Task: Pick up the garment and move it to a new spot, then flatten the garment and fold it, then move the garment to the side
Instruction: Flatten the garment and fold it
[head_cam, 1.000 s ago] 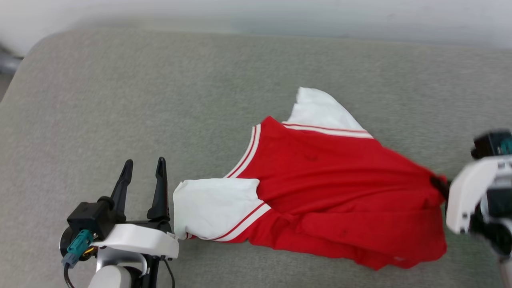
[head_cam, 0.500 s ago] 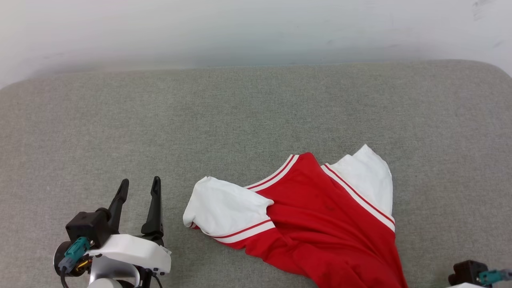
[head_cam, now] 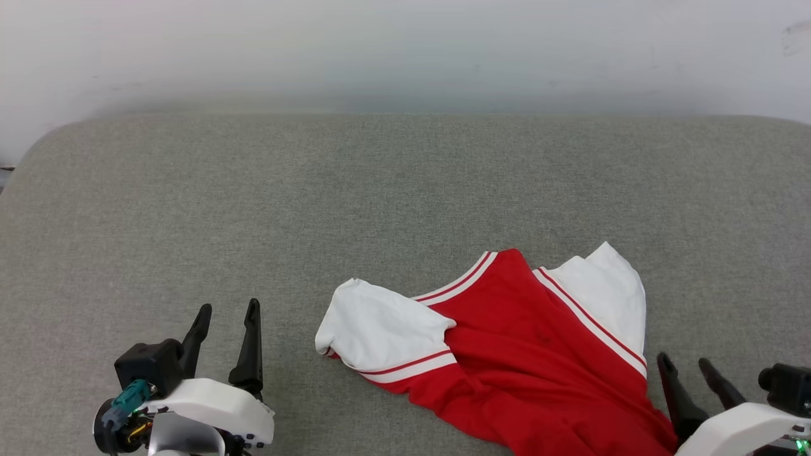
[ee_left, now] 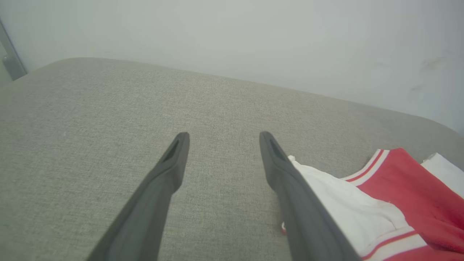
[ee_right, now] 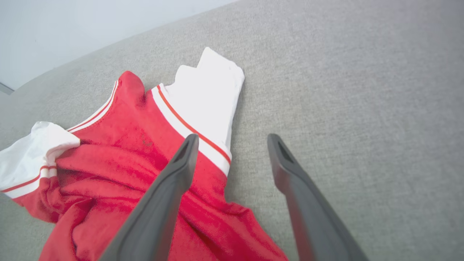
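Toward the lower centre and lower right of the head view, the garment [head_cam: 526, 354] lies crumpled on the grey upholstered surface [head_cam: 380, 190]. One white sleeve sits at its left and another at its upper right, with the red body bunched below.

- **Left pincer** [head_cam: 229, 307], lower left: wide open and empty, near the left sleeve.
- **Right pincer** [head_cam: 683, 361], lower right: wide open and empty, at the garment's right edge.

Risk: a grasp on the bunched folds may catch several layers, which would defeat flattening.

Risk: fingers driven into the soft surface may pinch its cover along with the cloth.
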### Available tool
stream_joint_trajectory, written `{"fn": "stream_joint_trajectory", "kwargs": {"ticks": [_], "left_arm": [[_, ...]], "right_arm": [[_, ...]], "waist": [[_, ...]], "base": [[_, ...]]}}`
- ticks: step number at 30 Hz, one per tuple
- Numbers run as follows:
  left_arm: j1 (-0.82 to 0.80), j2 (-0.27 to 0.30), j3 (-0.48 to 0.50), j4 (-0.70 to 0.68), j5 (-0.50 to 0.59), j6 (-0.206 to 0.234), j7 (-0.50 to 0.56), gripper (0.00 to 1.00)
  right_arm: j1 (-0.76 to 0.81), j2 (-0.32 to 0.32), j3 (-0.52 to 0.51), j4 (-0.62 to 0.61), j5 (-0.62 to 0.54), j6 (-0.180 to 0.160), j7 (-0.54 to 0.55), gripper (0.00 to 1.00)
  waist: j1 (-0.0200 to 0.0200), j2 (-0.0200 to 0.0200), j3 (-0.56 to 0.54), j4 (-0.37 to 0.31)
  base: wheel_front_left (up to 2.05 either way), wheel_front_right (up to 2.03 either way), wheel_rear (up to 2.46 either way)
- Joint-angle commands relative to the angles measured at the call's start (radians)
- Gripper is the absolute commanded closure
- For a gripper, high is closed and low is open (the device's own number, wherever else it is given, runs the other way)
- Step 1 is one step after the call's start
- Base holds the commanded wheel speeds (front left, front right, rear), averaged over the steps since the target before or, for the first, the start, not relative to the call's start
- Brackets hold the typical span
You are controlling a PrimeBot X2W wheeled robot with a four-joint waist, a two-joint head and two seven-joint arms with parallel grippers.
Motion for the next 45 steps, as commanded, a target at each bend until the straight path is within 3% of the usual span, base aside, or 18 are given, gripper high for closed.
{"fn": "stream_joint_trajectory", "kwargs": {"ticks": [1, 8, 16, 19, 26, 33, 34, 42, 43, 44, 45], "left_arm": [[0.0, -0.002, 0.001, 0.005, -0.006, 0.003, 0.003, 0.0], [0.007, 0.001, 0.004, 0.012, -0.015, 0.011, 0.003, 0.0], [0.0, 0.006, 0.003, -0.006, -0.02, 0.019, 0.008, 0.0], [-0.017, 0.006, 0.0, -0.016, -0.02, 0.02, 0.006, 0.0], [-0.068, -0.009, -0.021, -0.017, -0.02, 0.008, -0.006, 0.0], [-0.135, -0.028, -0.044, 0.006, -0.02, -0.011, -0.037, 0.0], [-0.156, -0.035, -0.049, 0.022, -0.023, -0.019, -0.049, 0.0], [-0.174, -0.04, -0.055, 0.07, -0.043, -0.03, -0.044, 0.0], [-0.174, -0.038, -0.054, 0.073, -0.046, -0.033, -0.042, 0.0], [-0.172, -0.037, -0.054, 0.077, -0.05, -0.033, -0.036, 0.0], [-0.171, -0.035, -0.054, 0.082, -0.052, -0.034, -0.03, 0.0]], "right_arm": [[-0.026, 0.001, -0.006, -0.001, -0.021, -0.001, -0.054, 0.0], [-0.069, 0.001, -0.018, 0.012, -0.086, -0.001, -0.173, 0.0], [-0.136, 0.001, -0.044, 0.057, -0.113, -0.001, -0.127, 0.0], [-0.193, -0.014, -0.054, 0.095, -0.108, -0.001, -0.066, 0.0], [-0.364, -0.136, -0.026, 0.238, -0.034, -0.001, 0.144, 0.0], [-0.512, -0.256, 0.099, 0.32, 0.025, -0.001, 0.34, 0.0], [-0.557, -0.29, 0.155, 0.337, 0.035, -0.001, 0.382, 0.0], [-0.546, -0.295, 0.254, 0.429, 0.071, 0.0, 0.534, 0.0], [-0.536, -0.293, 0.259, 0.44, 0.076, 0.001, 0.554, 0.04], [-0.529, -0.292, 0.262, 0.442, 0.082, 0.001, 0.56, 0.55], [-0.526, -0.29, 0.258, 0.435, 0.087, 0.001, 0.55, 0.87]], "waist": [[0.0, -0.0001, -0.006, 0.01], [0.0, -0.0001, -0.027, 0.026], [0.0, -0.0001, -0.02, 0.032], [0.0, -0.0001, 0.006, 0.037], [0.0, -0.0001, 0.086, 0.069], [0.0, -0.0001, 0.172, 0.114], [0.0, -0.0001, 0.199, 0.128], [0.0, -0.0001, 0.219, 0.144], [0.0, -0.0001, 0.218, 0.143], [0.0, -0.0001, 0.217, 0.141], [0.0, -0.0001, 0.215, 0.139]], "base": [[0.0, 0.0, 0.0], [0.0, 0.0, 0.0], [0.0, 0.0, 0.0], [0.0, 0.0, 0.0], [0.0, 0.0, 0.0], [0.0, 0.0, 0.0], [0.0, 0.0, 0.0], [0.0, 0.0, 0.0], [0.0, 0.0, 0.0], [0.0, 0.0, 0.0], [0.0, 0.0, 0.0]]}}
